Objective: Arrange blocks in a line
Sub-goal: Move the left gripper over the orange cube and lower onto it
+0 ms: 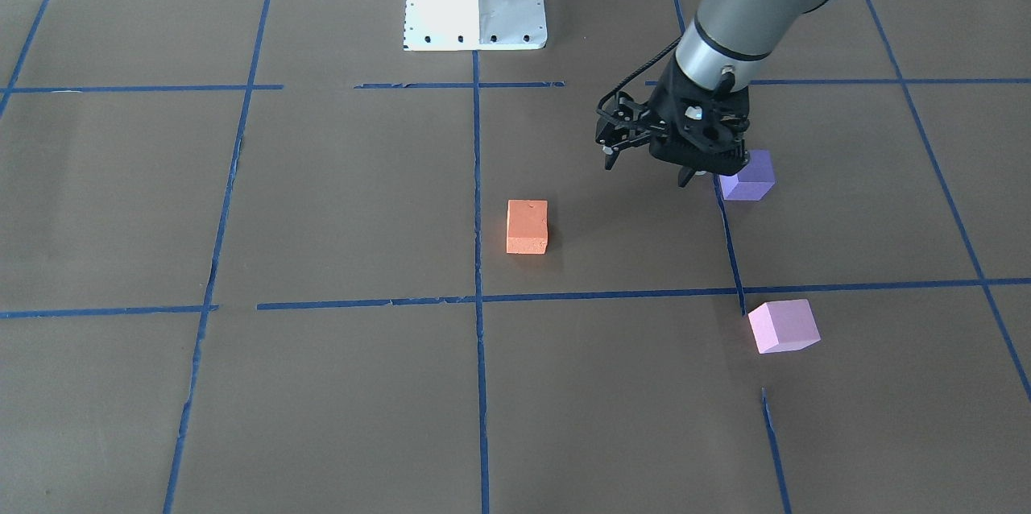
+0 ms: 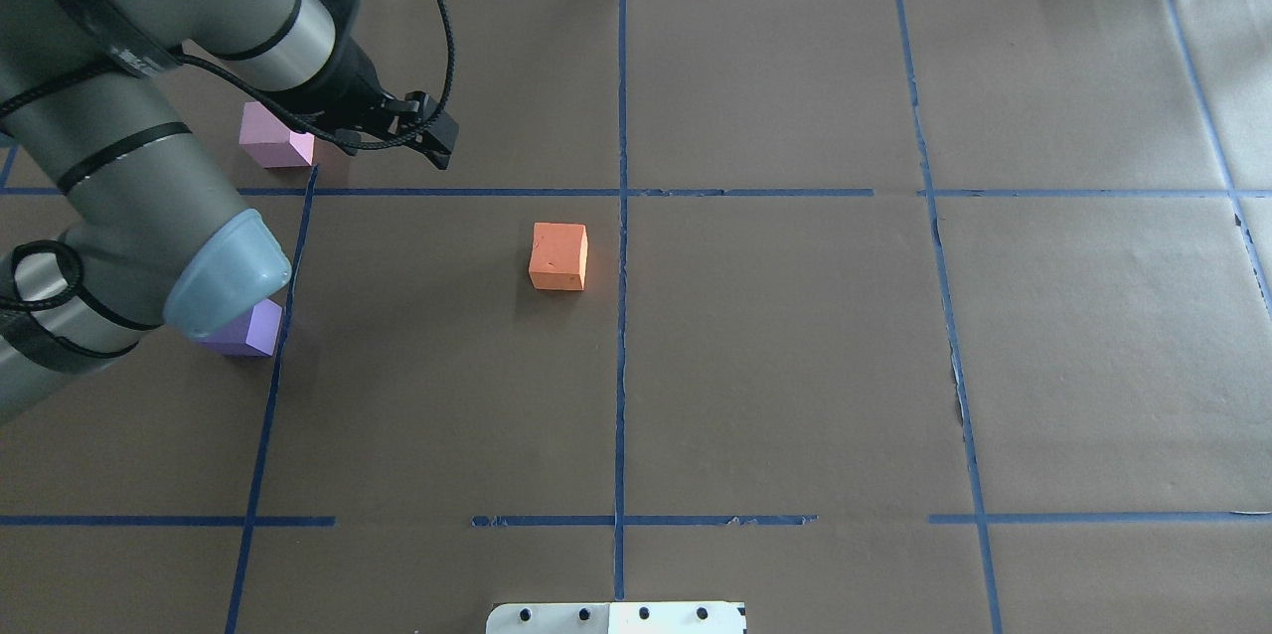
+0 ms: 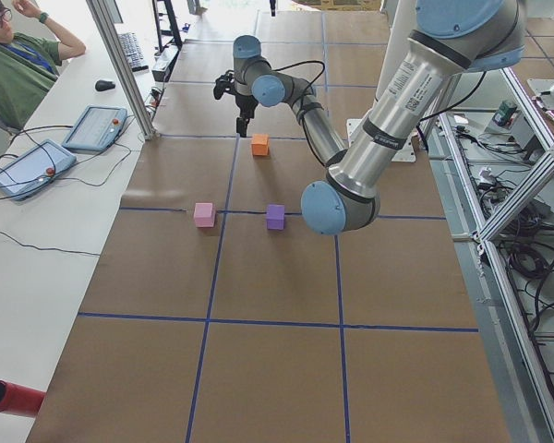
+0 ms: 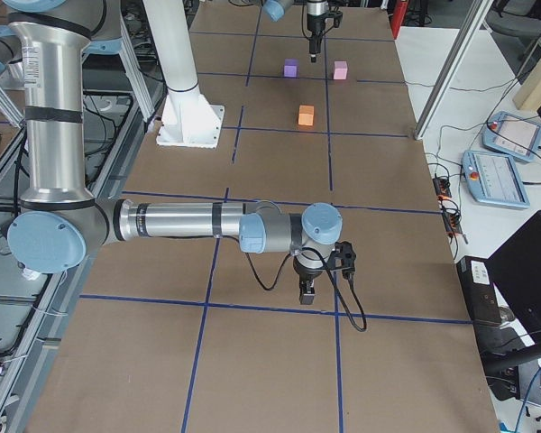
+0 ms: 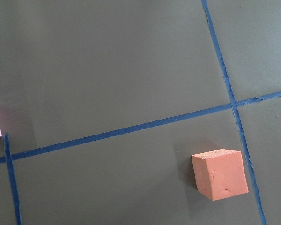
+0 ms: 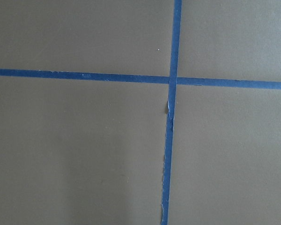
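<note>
Left claw (image 1: 647, 170): hovering over the table (image 2: 795, 366), carrying nothing. Its jaws are wide apart.
Orange block (image 1: 527, 227): flat on the table, on the robot's right of the left claw, near it.
Purple block (image 1: 749, 178): on the robot's left of the left claw, on the base side.
Pink block (image 1: 783, 326): also on the robot's left of the left claw, farther out from the base.
Long axis: none to speak of, I reckon. They're near-cubes, so any square approach should do.
Nearer arm: the left, easily.
Right claw (image 4: 307, 289): well apart from the left claw, over bare table. I can't tell its state.
My read: purple and pink already pair up, and orange is the stray.
</note>
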Robot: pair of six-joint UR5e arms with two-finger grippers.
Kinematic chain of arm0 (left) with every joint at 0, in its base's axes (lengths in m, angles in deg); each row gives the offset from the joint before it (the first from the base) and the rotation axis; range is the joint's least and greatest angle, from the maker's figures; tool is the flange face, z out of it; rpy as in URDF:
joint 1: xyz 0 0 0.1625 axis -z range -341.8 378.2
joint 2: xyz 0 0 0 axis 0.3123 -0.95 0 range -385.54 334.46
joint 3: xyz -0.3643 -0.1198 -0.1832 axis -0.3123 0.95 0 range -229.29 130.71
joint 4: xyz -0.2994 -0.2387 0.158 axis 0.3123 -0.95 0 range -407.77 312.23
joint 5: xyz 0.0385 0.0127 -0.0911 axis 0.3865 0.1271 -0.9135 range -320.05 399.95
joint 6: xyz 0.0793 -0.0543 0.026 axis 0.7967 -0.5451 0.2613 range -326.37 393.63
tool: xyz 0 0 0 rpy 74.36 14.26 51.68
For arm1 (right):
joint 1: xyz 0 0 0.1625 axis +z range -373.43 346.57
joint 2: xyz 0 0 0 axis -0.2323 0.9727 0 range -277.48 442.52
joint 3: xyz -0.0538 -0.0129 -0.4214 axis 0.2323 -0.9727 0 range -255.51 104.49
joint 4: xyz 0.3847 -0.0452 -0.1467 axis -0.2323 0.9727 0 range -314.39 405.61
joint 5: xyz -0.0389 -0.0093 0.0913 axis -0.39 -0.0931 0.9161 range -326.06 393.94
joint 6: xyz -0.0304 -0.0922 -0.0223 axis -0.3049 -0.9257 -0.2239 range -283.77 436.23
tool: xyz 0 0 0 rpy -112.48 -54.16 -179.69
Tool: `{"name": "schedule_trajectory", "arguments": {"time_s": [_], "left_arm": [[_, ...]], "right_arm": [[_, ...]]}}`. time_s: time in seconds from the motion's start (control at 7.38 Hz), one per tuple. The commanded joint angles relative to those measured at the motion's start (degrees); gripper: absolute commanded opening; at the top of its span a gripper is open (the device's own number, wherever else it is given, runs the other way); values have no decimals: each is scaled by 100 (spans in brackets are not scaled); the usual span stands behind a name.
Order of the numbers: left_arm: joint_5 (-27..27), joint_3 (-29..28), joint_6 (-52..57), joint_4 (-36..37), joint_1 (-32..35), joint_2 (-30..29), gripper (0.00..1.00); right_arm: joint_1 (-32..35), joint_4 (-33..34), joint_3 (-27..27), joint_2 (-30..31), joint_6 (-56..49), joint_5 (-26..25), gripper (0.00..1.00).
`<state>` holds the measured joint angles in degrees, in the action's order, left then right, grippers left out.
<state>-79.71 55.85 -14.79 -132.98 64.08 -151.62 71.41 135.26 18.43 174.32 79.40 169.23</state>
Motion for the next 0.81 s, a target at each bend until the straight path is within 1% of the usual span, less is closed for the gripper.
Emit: {"name": "schedule_trajectory", "arguments": {"time_s": [0.0, 0.14, 0.27, 0.41, 0.54, 0.68], "left_arm": [[582, -518, -1016, 22, -631, -502, 100], [654, -747, -1177, 22, -772, -574, 100], [924, -1002, -1213, 13, -913, -697, 100], [962, -1466, -1257, -13, -1080, -924, 100], [962, -1757, -1492, -144, -1125, -1040, 100], [962, -1830, -1564, -249, -1212, -1032, 100]], "right_arm": [[6, 0, 1, -4, 0, 7, 100], [6, 0, 1, -5, 0, -2, 100], [6, 0, 1, -5, 0, 7, 100], [6, 0, 1, 4, 0, -2, 100], [6, 0, 1, 4, 0, 7, 100], [6, 0, 1, 4, 0, 7, 100]]}}
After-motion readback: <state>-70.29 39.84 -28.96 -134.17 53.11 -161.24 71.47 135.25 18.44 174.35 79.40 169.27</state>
